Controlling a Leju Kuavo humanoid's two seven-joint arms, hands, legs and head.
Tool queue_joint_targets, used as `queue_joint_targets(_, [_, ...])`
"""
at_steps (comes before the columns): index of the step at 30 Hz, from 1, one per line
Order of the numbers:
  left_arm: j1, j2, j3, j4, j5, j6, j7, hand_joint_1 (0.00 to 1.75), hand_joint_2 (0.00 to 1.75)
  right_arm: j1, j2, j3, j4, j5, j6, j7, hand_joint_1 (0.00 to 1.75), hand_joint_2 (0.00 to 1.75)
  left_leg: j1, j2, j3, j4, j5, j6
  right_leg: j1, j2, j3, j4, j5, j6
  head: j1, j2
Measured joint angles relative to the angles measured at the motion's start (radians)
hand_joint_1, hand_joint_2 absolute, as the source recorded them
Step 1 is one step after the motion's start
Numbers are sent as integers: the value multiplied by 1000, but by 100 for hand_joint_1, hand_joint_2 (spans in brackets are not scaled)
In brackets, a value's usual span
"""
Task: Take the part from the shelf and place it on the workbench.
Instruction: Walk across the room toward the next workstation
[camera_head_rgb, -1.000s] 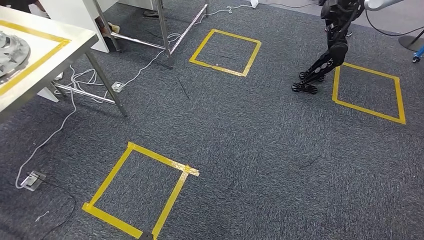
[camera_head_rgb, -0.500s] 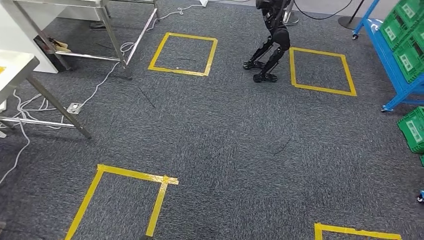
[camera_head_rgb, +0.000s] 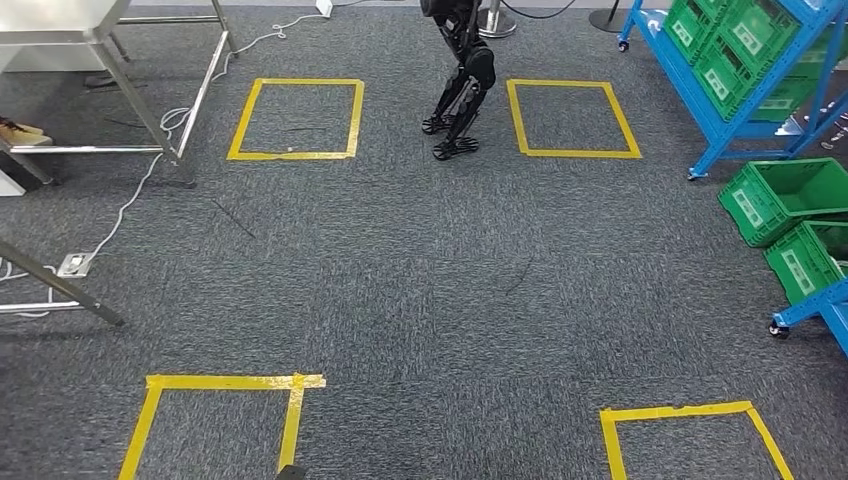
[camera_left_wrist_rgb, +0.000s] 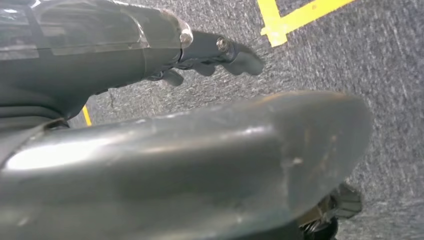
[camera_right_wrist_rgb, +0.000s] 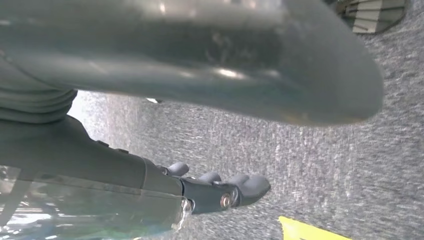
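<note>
A: Head view first, anything of the task?
B: Looks down on dark grey carpet (camera_head_rgb: 420, 280). At the far right, a blue shelf (camera_head_rgb: 700, 115) loaded with green crates (camera_head_rgb: 740, 40); more green crates on the floor (camera_head_rgb: 790, 195) just beside it. As for the part: cannot tell where, crate contents too small to make out.

A: And the rest of the room?
B: Four yellow tape squares: two far off (camera_head_rgb: 297, 82) (camera_head_rgb: 565, 83), two near the bottom edge (camera_head_rgb: 220, 381) (camera_head_rgb: 680, 409). Between the far pair, the legs of another black humanoid (camera_head_rgb: 460, 90). At the upper left, a steel table (camera_head_rgb: 60, 20), with a white cable (camera_head_rgb: 130, 200) trailing from it to a floor socket (camera_head_rgb: 75, 264).

A: Left wrist view?
B: Left hand (camera_left_wrist_rgb: 165, 55) hanging over carpet, holding nothing. Dark fingers (camera_left_wrist_rgb: 240, 57) stretched straight out, not curled; thick grey thumb (camera_left_wrist_rgb: 200, 160) lying well apart from them, so spread wide. Touching nothing. A corner of yellow tape (camera_left_wrist_rgb: 280, 22) on the floor beyond.

A: Right wrist view?
B: Much the same. Right hand (camera_right_wrist_rgb: 150, 185) empty, fingers (camera_right_wrist_rgb: 245, 186) extended side by side, thumb (camera_right_wrist_rgb: 225, 55) well clear of them. Over grey carpet, with a strip of yellow tape (camera_right_wrist_rgb: 300, 230) near the fingertips.
</note>
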Motion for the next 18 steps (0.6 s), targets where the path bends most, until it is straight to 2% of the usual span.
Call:
queue_joint_targets(1, [0, 0, 0, 0, 1, 0, -1, 0, 0, 1, 0, 0, 0, 0, 0, 0, 0, 0, 1, -13, 3, 2, -7, -5, -2, 11, 3, -5, 2, -4, -1, 0])
queue_joint_targets(2, [-1, 0, -1, 0, 1, 0, -2, 0, 0, 2, 0, 0, 0, 1, 0, -1, 0, 0, 3, -42, -1, 18, -20, -8, -5, 22, 7, -11, 3, -9, -2, 0])
queue_joint_targets(3, [-1, 0, -1, 0, 1, 0, -3, 0, 0, 0, 0, 0, 0, 1, 0, -2, 0, 0, 5, -77, -18, 57, -42, -12, -9, 35, 11, -15, 5, -14, -4, 0])
queue_joint_targets(4, [-1, 0, -1, 0, 1, 0, -4, 0, 0, -2, 0, 0, 0, 1, 0, -3, 0, 0, 7, -114, -49, 117, -71, -13, -11, 47, 13, -17, 5, -18, -7, 0])
queue_joint_targets(5, [0, 0, -1, 0, 1, 0, -3, 0, 0, -4, 0, 0, 0, 1, 0, -4, 0, 0, 7, -130, -91, 189, -100, -14, -12, 62, 14, -17, 4, -22, -10, 0])
queue_joint_targets(6, [2, 0, -1, 0, 2, 0, -2, 0, 0, -6, 0, 0, 0, 1, 0, -4, 0, 0, 7, -131, -132, 254, -118, -16, -12, 78, 15, -17, 2, -23, -12, 0])
queue_joint_targets(7, [4, 0, -1, 0, 2, 0, -1, 0, 0, -5, 0, 0, 0, 1, 0, -5, 0, 0, 7, -129, -163, 291, -117, -16, -12, 94, 17, -16, 1, -24, -13, 0])
queue_joint_targets(8, [5, 0, -1, 1, 2, 0, 0, 0, 0, -3, 0, 0, 0, 1, 0, -5, 0, 0, 7, -128, -175, 291, -94, -17, -12, 109, 20, -14, -2, -23, -14, 0])
queue_joint_targets(9, [6, 0, -1, 1, 2, 0, 0, 0, 0, -2, 0, 0, 0, 1, 0, -5, 0, 0, 8, -132, -167, 250, -52, -17, -13, 125, 24, -12, -5, -21, -15, 0])
queue_joint_targets(10, [6, 0, -1, 1, 2, 0, 0, 0, 0, 0, 0, 0, 0, 1, 0, -5, 0, 0, 11, -153, -146, 186, -4, -16, -15, 139, 27, -8, -10, -17, -15, 0])
queue_joint_targets(11, [6, 1, -1, 1, 2, 0, 0, 0, 0, -1, 0, 0, 0, 1, 0, -5, 0, 0, 15, -186, -122, 123, 30, -16, -15, 153, 28, -1, -15, -12, -17, 0])
queue_joint_targets(12, [5, 1, -1, 1, 2, 0, 0, 0, 0, -2, 0, 0, 0, 1, 0, -6, 0, 0, 19, -214, -102, 75, 50, -14, -16, 166, 26, 5, -20, -6, -17, 0])
queue_joint_targets(13, [5, 1, -1, 1, 2, 0, 0, 0, 0, -3, 0, 0, 0, 1, 0, -6, 0, 0, 20, -235, -92, 51, 53, -11, -18, 180, 21, 9, -23, 0, -16, 0])
queue_joint_targets(14, [6, 1, -1, 1, 2, 0, 0, 0, 0, -4, 0, 0, 1, 1, 0, -6, 0, 0, 20, -237, -88, 45, 47, -6, -20, 193, 17, 11, -23, 6, -15, 0])
queue_joint_targets(15, [6, 1, -1, 1, 2, 0, 0, 0, 0, -4, 0, 0, 1, 1, 0, -6, 0, 0, 19, -222, -85, 42, 45, -1, -23, 209, 13, 10, -22, 12, -14, 0])
queue_joint_targets(16, [6, 1, -1, 1, 3, 0, 0, 0, 0, -3, 1, 0, 1, 1, 0, -6, 0, 0, 19, -208, -82, 38, 45, 4, -23, 208, 11, 12, -23, 17, -13, 0])
queue_joint_targets(17, [6, 1, -1, 1, 3, 0, 0, 0, 0, -2, 1, 0, 1, 1, 0, -6, 0, 0, 20, -190, -78, 35, 45, 10, -22, 189, 5, 26, -32, 22, -10, 0])
queue_joint_targets(18, [6, 1, -1, 1, 3, 0, 0, 0, 0, -3, 2, 0, 1, 1, 0, -6, 0, 0, 19, -170, -72, 31, 44, 15, -21, 159, -10, 58, -51, 26, -7, 0])
